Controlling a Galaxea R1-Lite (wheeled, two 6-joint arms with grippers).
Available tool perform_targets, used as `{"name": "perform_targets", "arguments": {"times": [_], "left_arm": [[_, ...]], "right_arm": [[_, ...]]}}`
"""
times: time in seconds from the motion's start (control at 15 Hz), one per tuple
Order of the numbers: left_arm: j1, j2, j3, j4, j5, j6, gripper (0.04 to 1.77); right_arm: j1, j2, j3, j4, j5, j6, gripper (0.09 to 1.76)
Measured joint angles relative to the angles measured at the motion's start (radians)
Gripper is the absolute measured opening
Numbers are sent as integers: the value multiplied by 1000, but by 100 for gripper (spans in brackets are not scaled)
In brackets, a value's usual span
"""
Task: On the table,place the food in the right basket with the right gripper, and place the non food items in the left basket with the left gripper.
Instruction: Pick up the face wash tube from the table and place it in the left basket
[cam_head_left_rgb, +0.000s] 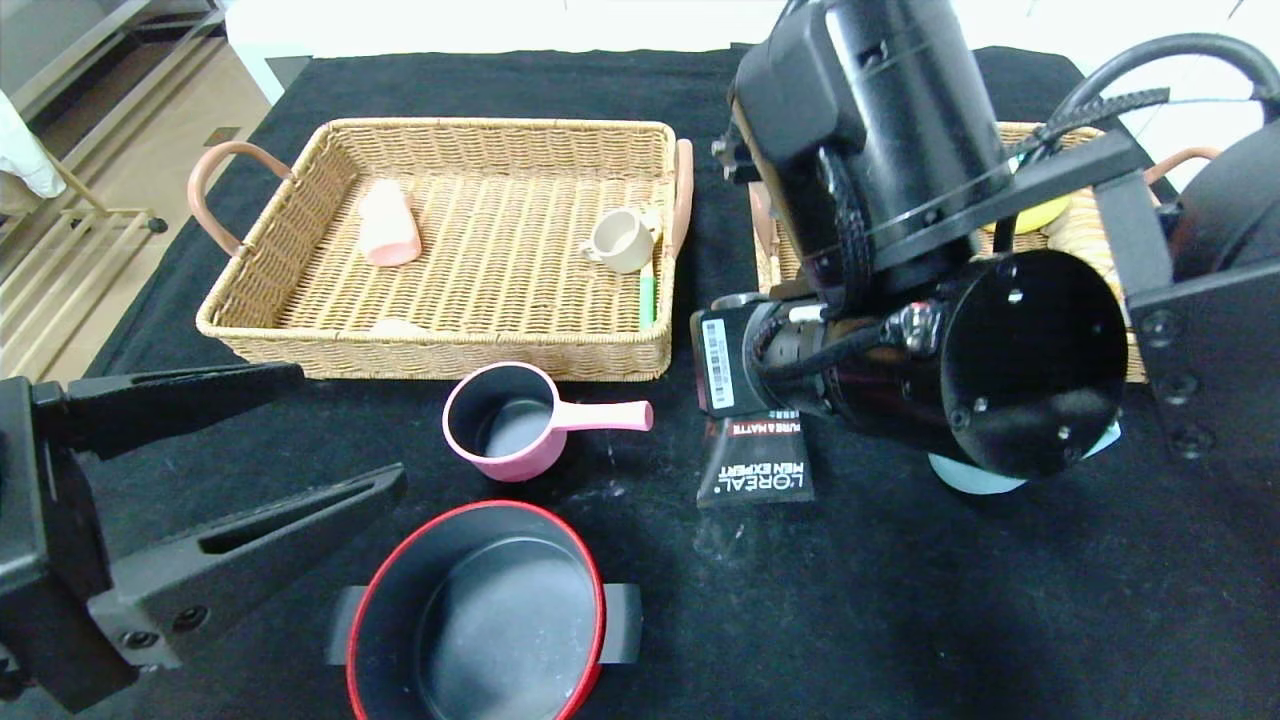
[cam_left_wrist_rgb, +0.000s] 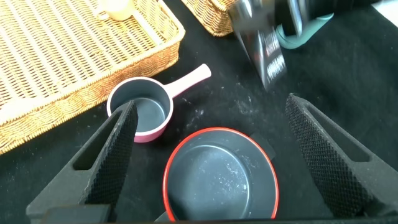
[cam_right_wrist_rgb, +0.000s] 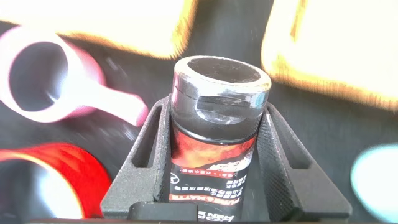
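Note:
My right gripper is shut on a black L'Oréal tube, cap end out past the fingertips. In the head view the tube hangs below my right arm, between the two baskets and just in front of them. My left gripper is open at the near left, up in the air to the left of a red-rimmed pot, not touching it. A pink saucepan stands in front of the left basket. The right basket is mostly hidden by my right arm.
The left basket holds a pink cup, a beige cup and a green pen. A yellow item shows in the right basket. A pale blue round thing lies under the right arm.

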Motion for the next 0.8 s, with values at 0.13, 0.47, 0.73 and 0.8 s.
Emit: {"name": "perform_targets", "arguments": {"times": [0.13, 0.47, 0.73, 0.8], "left_arm": [[0, 0, 0, 0, 0, 0, 172], [0, -4, -1, -2, 0, 0, 172], [0, -8, -3, -1, 0, 0, 172], [0, -9, -3, -1, 0, 0, 172]], "right_arm": [[-3, 13, -76, -7, 74, -40, 87], [-20, 57, -166, -278, 218, -166, 87], [-43, 103, -169, -480, 346, -188, 87], [-50, 116, -169, -529, 376, -188, 87]]}}
